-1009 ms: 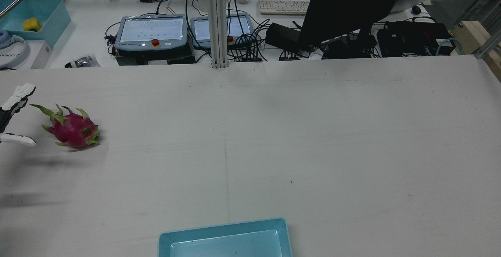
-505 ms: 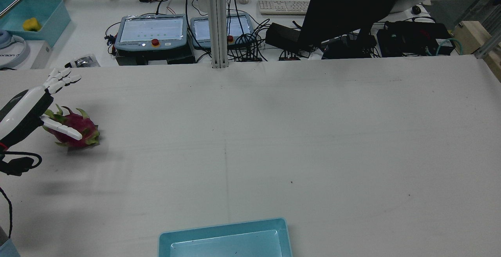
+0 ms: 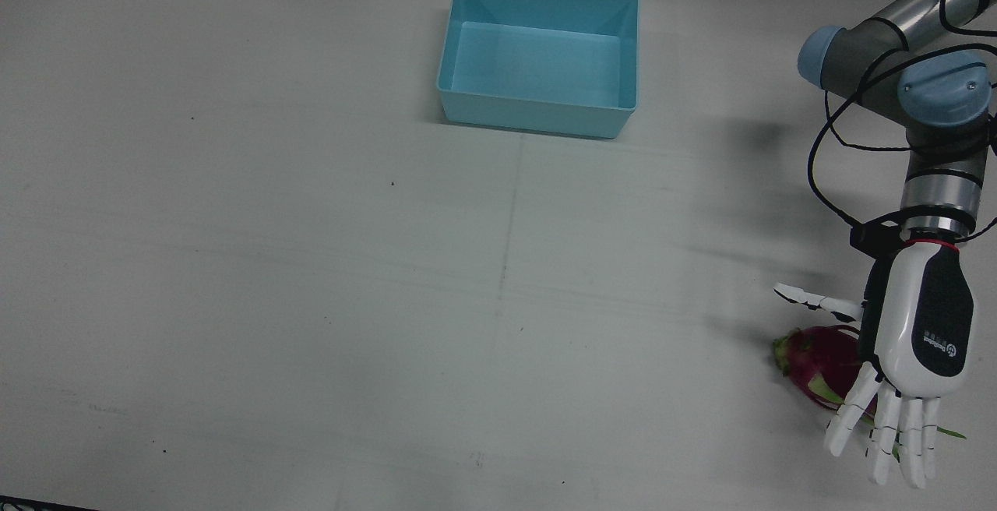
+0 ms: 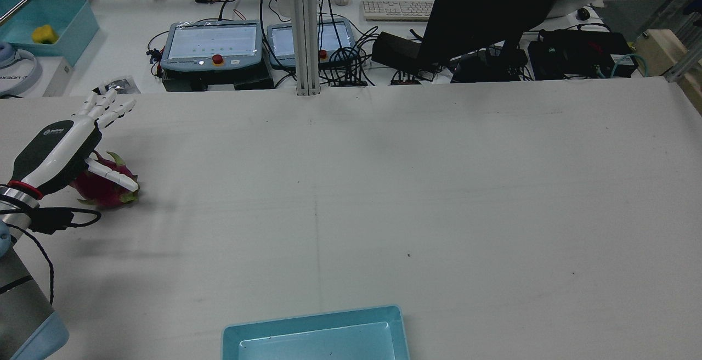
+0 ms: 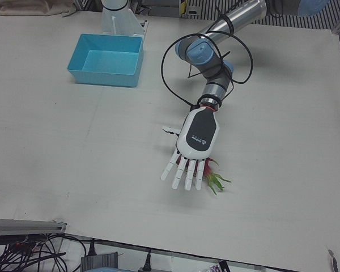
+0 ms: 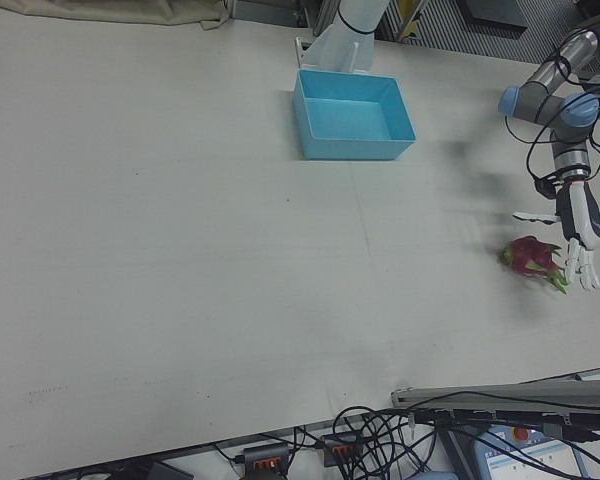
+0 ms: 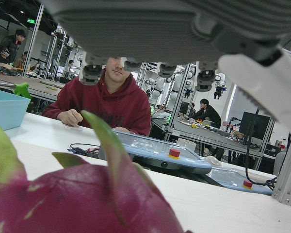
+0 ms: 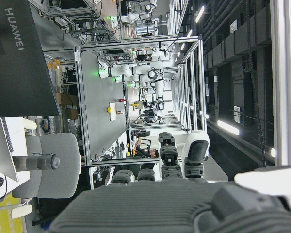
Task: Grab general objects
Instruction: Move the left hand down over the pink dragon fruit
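Front view, lower right of the frame: the left hand [image 3: 919, 332] hovers palm-down with fingers spread, holding nothing, directly over the dragon fruit [image 3: 818, 363], which lies on the table [image 3: 311, 262] with its long axis crossing the palm.

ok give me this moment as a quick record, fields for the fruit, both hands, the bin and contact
fruit: magenta dragon fruit with green scales, lying on the white table near its edge on the left arm's side
left hand: white and black left hand above the fruit, fingers spread and extended, open
contact: fingers not closed on the fruit; whether the palm touches it cannot be told
right hand: not seen over the table; only its own camera shows part of it, state unclear
bin: light blue rectangular plastic bin, empty, well away from the fruit
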Robot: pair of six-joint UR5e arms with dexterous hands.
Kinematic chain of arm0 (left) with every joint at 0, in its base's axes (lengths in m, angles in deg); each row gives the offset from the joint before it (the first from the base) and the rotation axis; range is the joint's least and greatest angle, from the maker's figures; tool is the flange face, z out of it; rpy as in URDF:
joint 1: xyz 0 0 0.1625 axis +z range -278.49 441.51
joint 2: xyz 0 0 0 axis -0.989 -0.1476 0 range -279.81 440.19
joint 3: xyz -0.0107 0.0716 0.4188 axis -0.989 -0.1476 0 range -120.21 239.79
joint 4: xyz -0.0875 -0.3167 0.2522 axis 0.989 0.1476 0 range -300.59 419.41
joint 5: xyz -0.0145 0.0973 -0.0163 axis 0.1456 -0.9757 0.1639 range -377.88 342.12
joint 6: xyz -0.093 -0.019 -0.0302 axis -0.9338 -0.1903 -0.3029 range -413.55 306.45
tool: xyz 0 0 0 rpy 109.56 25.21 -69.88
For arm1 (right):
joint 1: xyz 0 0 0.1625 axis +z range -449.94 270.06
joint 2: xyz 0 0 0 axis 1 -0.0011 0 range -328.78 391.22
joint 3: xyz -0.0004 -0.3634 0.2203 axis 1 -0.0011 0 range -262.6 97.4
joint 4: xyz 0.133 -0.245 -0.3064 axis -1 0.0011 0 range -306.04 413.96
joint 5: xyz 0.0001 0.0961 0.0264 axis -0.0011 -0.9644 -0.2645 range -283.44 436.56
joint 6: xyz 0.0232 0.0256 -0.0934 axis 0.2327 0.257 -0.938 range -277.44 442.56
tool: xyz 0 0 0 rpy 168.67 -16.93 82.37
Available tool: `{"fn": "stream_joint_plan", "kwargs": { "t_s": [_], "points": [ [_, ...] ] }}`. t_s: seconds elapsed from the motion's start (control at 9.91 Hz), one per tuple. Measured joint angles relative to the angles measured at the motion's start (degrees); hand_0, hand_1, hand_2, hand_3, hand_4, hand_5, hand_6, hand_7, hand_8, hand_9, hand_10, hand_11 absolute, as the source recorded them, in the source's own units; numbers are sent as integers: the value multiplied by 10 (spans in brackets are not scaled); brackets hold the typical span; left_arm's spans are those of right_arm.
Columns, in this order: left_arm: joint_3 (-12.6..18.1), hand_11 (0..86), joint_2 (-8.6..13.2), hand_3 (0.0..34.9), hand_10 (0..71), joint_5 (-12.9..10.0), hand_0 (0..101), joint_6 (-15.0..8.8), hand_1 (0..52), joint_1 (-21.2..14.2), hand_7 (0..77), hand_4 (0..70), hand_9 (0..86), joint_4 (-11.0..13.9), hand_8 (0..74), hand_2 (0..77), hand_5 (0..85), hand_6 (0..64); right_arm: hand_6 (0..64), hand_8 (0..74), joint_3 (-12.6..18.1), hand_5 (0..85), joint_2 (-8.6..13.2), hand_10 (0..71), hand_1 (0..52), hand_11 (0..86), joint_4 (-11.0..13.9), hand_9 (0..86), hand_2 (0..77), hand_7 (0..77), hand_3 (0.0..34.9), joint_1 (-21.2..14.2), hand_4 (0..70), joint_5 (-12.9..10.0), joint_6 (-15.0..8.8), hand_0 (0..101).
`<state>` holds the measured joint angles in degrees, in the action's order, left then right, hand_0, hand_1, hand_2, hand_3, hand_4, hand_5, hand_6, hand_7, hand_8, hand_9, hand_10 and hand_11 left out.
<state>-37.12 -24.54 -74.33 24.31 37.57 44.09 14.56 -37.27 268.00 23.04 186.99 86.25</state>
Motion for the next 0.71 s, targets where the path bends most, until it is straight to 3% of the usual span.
{"fn": "stream_joint_plan", "kwargs": {
  "t_s": [0.1, 0.2, 0.3, 0.5, 0.71],
  "points": [
    [12, 11, 0, 193, 142, 0, 479, 1, 0, 0, 49, 60, 11, 2, 11, 16, 27, 11, 0, 0, 0, 742, 0, 0, 60, 11, 0, 16, 16, 0, 0, 0, 0, 0, 0, 0],
    [16, 11, -1, 260, 136, -2, 475, 0, 0, 0, 49, 54, 5, -8, 11, 11, 27, 11, 0, 0, 0, 742, 0, 0, 60, 11, 0, 16, 16, 0, 0, 0, 0, 0, 0, 0],
    [13, 11, -8, 287, 136, -6, 475, 1, 0, 2, 49, 54, 5, -29, 11, 16, 27, 11, 0, 0, 0, 742, 0, 0, 60, 11, 0, 11, 16, 0, 0, 0, 0, 0, 0, 1],
    [12, 11, -18, 304, 136, -8, 477, 2, 0, 37, 16, 54, 11, -57, 16, 16, 22, 11, 0, 0, 0, 742, 0, 0, 60, 11, 0, 16, 16, 0, 0, 0, 0, 0, 0, 1],
    [14, 11, -17, 303, 136, 15, 469, 4, 0, 62, 16, 54, 11, -61, 16, 11, 22, 16, 0, 0, 0, 742, 0, 0, 60, 11, 0, 16, 16, 0, 0, 0, 0, 0, 0, 1]
  ]
}}
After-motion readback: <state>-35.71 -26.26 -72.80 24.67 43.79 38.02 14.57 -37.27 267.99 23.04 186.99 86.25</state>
